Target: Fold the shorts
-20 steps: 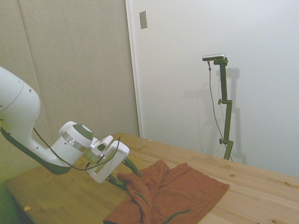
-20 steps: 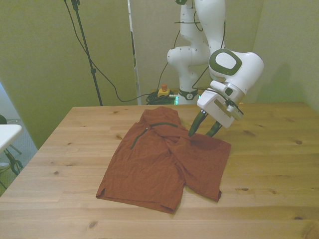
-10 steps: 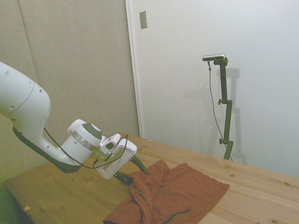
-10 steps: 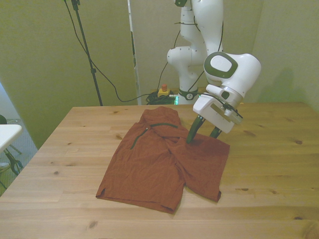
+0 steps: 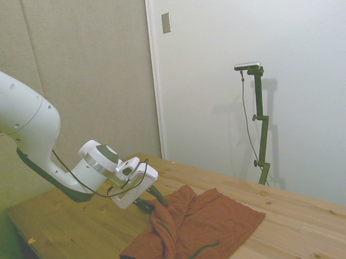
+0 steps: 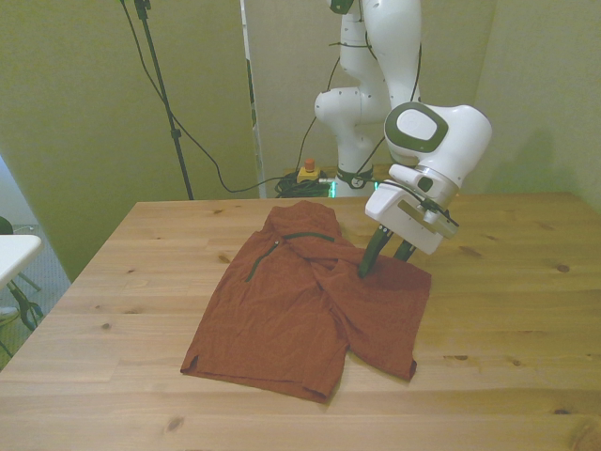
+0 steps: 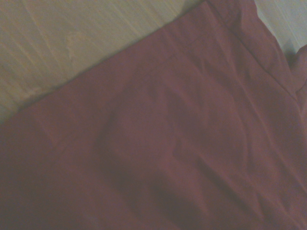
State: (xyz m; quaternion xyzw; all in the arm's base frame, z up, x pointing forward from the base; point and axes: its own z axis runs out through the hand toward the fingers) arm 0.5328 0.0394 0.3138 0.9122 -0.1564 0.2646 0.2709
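Observation:
The rust-red shorts (image 6: 310,305) lie spread and wrinkled on the wooden table (image 6: 507,310), with a dark zipper pocket (image 6: 308,236) near the far edge. In the side view the shorts (image 5: 206,225) are bunched into a ridge on the arm's side. My gripper (image 6: 386,260) is tilted down at the far edge of the leg on the front view's right. Its dark fingers (image 6: 370,256) stand apart and reach the cloth's edge. The side view shows the gripper (image 5: 151,198) low at the cloth's near ridge. In the wrist view, red shorts fabric (image 7: 182,143) fills most of the picture, with bare wood (image 7: 72,43) beside it.
Bare table wood (image 6: 141,282) lies around the shorts on all sides. A thin dark stand with cables (image 6: 164,103) rises behind the table on the front view's left. Part of a white object (image 6: 14,254) shows at the front view's left edge.
The gripper has shifted slightly toward the front view's left and lowered, so its fingertips now meet the far edge of the shorts. The shorts' edge by the gripper has moved slightly.

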